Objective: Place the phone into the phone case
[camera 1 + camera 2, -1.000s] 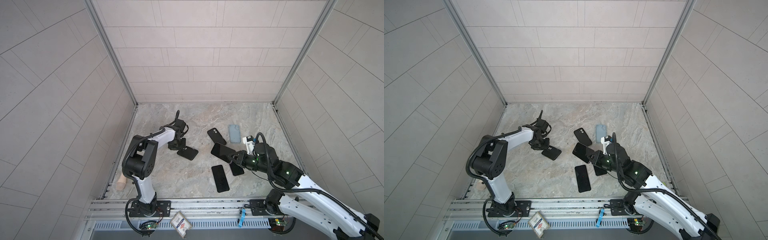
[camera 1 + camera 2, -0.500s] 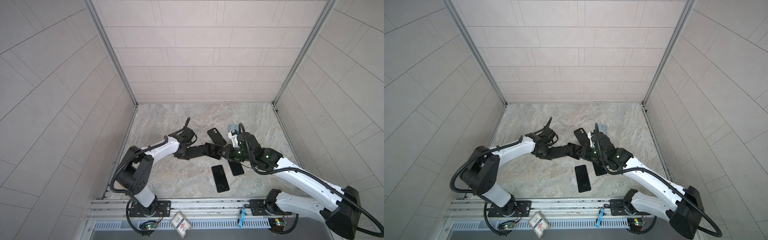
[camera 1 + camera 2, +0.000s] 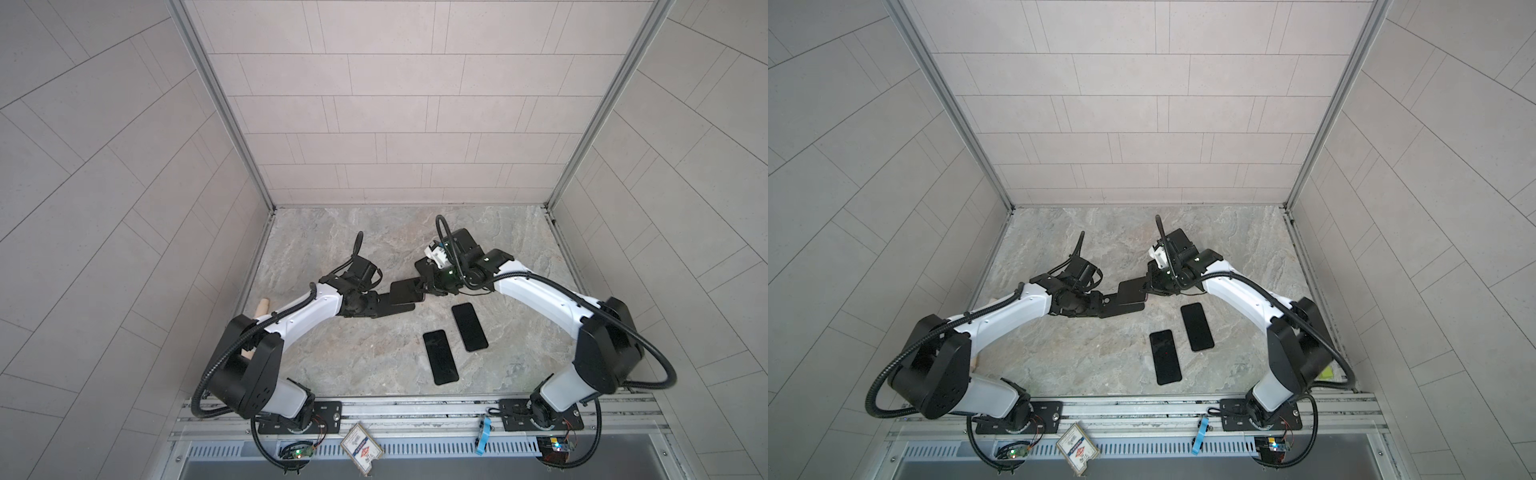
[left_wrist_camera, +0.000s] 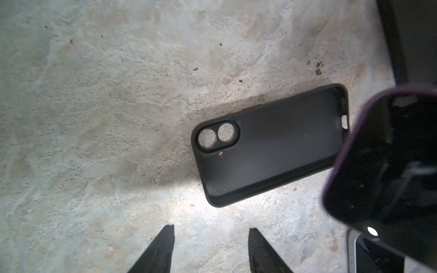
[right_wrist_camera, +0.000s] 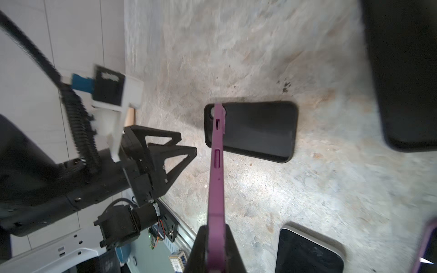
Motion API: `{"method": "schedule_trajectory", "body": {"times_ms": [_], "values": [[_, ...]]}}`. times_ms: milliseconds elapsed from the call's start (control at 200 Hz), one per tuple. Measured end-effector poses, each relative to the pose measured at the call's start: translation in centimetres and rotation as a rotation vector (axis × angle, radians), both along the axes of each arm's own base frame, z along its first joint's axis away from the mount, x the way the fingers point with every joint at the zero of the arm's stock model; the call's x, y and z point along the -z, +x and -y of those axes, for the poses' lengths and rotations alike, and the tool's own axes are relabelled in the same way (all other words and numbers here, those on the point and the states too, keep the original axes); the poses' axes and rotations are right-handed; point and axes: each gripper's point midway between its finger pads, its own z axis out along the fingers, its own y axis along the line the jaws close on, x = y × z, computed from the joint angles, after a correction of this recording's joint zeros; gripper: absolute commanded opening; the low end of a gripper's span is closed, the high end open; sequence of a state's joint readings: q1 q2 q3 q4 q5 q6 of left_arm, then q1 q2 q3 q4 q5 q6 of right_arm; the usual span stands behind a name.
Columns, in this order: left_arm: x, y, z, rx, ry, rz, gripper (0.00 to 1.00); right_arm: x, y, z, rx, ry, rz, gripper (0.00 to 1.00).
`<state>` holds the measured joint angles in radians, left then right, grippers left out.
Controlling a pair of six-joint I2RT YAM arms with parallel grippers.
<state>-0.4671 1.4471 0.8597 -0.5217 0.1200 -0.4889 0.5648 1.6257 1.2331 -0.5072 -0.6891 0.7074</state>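
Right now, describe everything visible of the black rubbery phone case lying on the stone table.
The black matte phone case looks like soft rubbery plastic: a rounded rectangle with a raised rim, empty. One end has an oval camera cutout with two round holes and a small hole beside it; the other has a port slot and fine perforations. It lies flat, hollow side up, on the stone table; nothing else appears to touch it.

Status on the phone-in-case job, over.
Left gripper open, empty. Right gripper shut on purple phone, raised beside black case. Case flat on table, nothing in it. Spare phones lie apart.
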Motion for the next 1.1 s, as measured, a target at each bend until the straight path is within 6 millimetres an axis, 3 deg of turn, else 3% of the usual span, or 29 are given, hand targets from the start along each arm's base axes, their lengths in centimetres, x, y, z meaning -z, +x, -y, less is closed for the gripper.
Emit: {"method": "schedule_trajectory", "body": {"times_ms": [60,185,435,555,676,861,1101], "values": [[0.4,0.0,-0.7,-0.04,-0.034,-0.009,0.7,1.7,-0.4,-0.4,-0.042,-0.004,-0.047,0.0],[0.8,-0.5,-1.7,-0.104,-0.094,-0.015,0.71,3.3,-1.2,-0.8,-0.101,-0.014,-0.096,0.0],[0.1,-0.7,0.5,-0.18,-0.331,0.05,0.7,2.7,-0.7,-1.8,-0.135,0.036,-0.076,0.0],[0.4,-1.7,-0.1,-0.224,-0.362,0.08,0.72,2.3,-0.3,-2.2,-0.133,0.06,-0.064,0.0],[-0.1,-1.6,-0.9,-0.257,-0.39,0.175,0.72,2.3,-0.1,-2.3,-0.123,0.064,-0.06,0.0],[0.0,-1.1,-1.7,-0.278,-0.372,0.225,0.73,3.7,0.9,-2.6,-0.107,0.06,-0.077,0.0],[0.7,-0.3,-1.1,-0.28,-0.406,0.23,0.75,4.3,3.9,-4.2,-0.106,0.089,-0.081,0.0]]}}
